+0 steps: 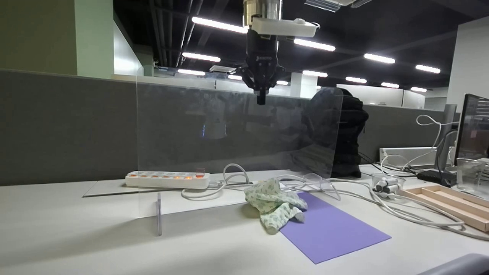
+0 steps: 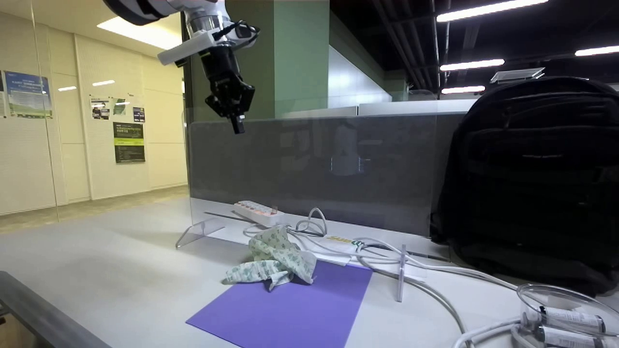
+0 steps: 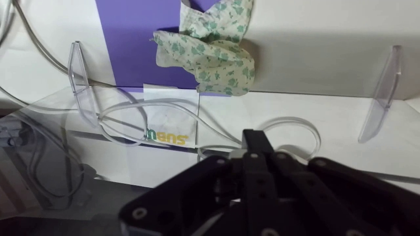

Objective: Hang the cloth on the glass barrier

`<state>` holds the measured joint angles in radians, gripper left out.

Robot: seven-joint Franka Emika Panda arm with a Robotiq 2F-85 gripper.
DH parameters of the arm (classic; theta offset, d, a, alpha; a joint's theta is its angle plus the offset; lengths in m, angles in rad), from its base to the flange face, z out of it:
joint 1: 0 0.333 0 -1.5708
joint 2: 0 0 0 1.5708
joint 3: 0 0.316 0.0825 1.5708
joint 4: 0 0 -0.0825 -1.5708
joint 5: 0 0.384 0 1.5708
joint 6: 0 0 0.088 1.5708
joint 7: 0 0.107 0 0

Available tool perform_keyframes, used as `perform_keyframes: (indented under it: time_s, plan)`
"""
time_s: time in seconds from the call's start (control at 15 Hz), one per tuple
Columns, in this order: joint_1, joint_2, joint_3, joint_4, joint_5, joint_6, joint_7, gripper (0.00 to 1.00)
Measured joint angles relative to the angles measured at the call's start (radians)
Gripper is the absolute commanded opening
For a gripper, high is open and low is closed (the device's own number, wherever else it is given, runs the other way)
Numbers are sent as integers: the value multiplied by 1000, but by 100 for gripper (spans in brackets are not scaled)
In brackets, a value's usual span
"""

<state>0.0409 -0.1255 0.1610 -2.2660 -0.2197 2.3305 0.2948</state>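
The cloth [image 1: 273, 204], pale with green prints, lies crumpled on the table, partly on the purple sheet. It also shows in the other views [image 2: 278, 261] [image 3: 226, 64]. The clear glass barrier [image 1: 237, 130] stands upright on two clear feet behind the cloth, and it shows in an exterior view too [image 2: 309, 169]. In the wrist view its feet show on either side, one barrier foot [image 3: 382, 95] at the right. My gripper [image 1: 261, 100] is high above the table, around the barrier's upper part, apart from the cloth. Its fingertips [image 3: 257, 141] are together and empty. I cannot tell which side of the panel they are on.
A white power strip [image 1: 168, 180] and loose white cables [image 2: 309, 227] lie behind and around the barrier. A purple sheet [image 1: 332, 229] lies flat in front. A black backpack [image 2: 532, 183] stands beside the barrier. A wooden tray [image 1: 450, 204] and a clear cup [image 1: 386, 185] are nearby.
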Motion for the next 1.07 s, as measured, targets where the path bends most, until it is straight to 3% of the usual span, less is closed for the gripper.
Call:
perform_keyframes:
  time_s: [0.07,0.4,0.8,0.93,1.07]
  plan:
    - [0,2,0,-10,-19,-6,-3,27]
    - [-4,47,-24,-26,-28,-52,-4,60]
    - [-23,147,-93,-27,26,120,-17,100]
    - [-24,181,-106,-30,30,186,-35,100]
    - [-24,185,-116,-18,62,131,-96,100]
